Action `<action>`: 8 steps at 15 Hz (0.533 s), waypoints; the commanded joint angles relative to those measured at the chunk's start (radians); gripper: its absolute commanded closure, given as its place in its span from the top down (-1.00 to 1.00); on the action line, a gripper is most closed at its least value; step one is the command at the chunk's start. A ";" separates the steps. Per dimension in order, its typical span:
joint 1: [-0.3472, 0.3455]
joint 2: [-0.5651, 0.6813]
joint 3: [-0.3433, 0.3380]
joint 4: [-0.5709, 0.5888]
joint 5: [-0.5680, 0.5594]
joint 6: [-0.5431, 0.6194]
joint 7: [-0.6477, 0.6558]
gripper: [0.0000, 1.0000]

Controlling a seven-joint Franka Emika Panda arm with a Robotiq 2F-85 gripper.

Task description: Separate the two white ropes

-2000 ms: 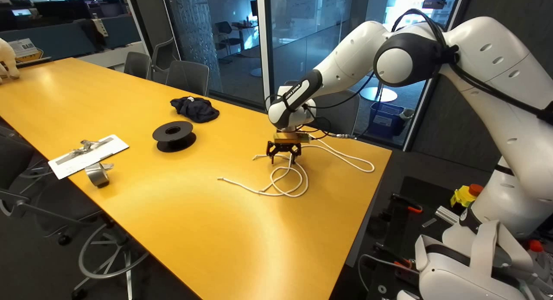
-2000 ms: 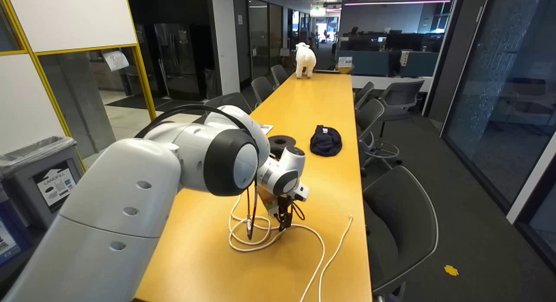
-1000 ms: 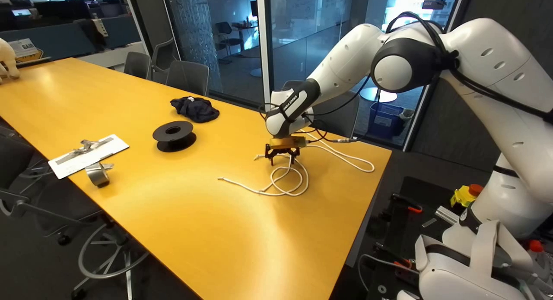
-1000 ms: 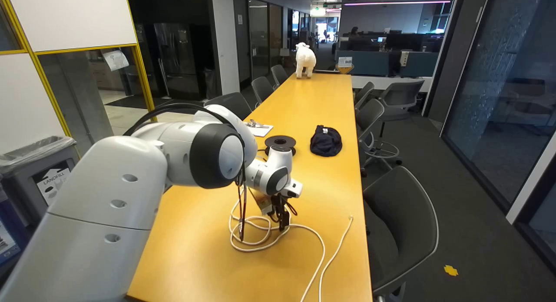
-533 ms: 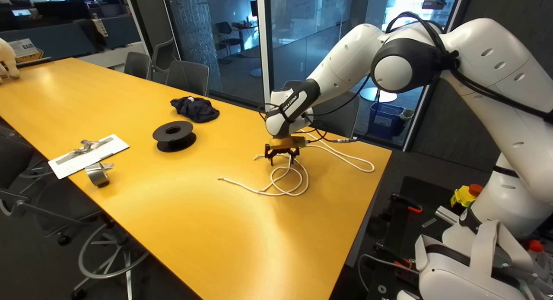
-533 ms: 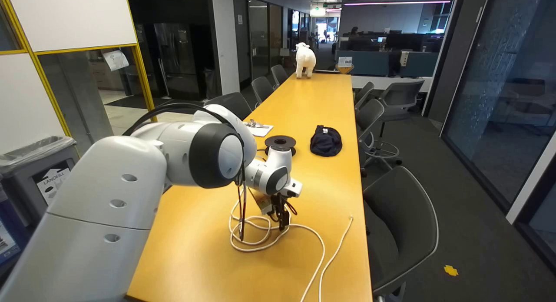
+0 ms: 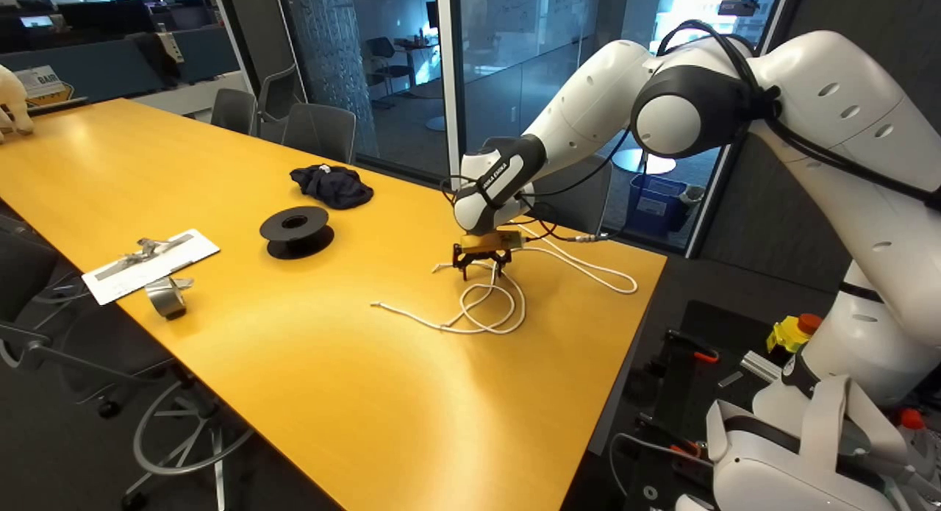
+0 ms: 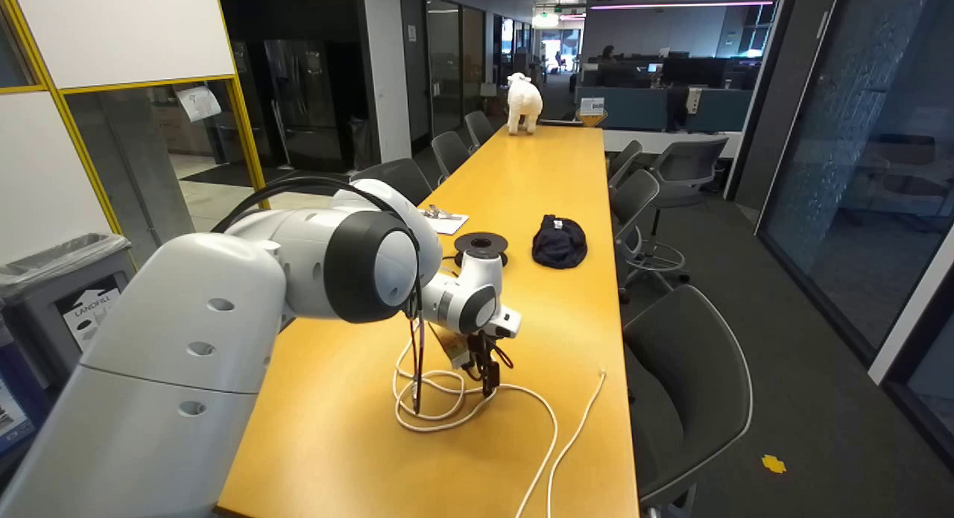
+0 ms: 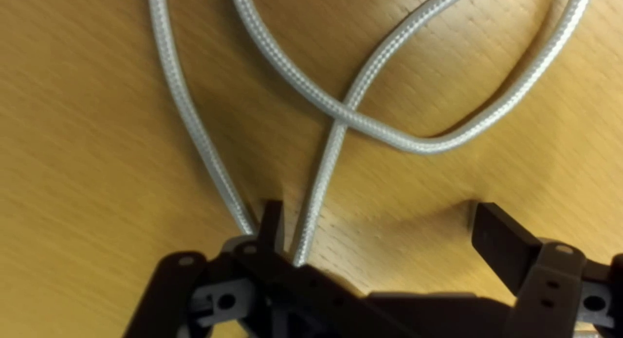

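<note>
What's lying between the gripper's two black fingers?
A strand of white rope. The wrist view shows it between the fingers of the open gripper, close to the one at the picture's left; the rest of that gap is bare table.

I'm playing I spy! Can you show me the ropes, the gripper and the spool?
Ropes (image 9: 343, 112): in the wrist view, where two strands cross.
Gripper (image 9: 378, 210): in the wrist view, the gap between its fingertips.
Spool (image 7: 295, 235): in an exterior view, its top disc.
</note>
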 commanded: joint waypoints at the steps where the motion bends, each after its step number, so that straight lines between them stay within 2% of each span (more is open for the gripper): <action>1: 0.017 -0.024 -0.013 -0.020 -0.026 0.004 0.025 1.00; 4: 0.016 -0.025 -0.012 -0.021 -0.027 0.003 0.022 1.00; 5: 0.016 -0.025 -0.012 -0.020 -0.029 0.000 0.019 0.50; 6: 0.016 -0.025 -0.013 -0.020 -0.030 0.000 0.019 0.45; 8: 0.016 -0.026 -0.014 -0.019 -0.035 -0.005 0.017 0.17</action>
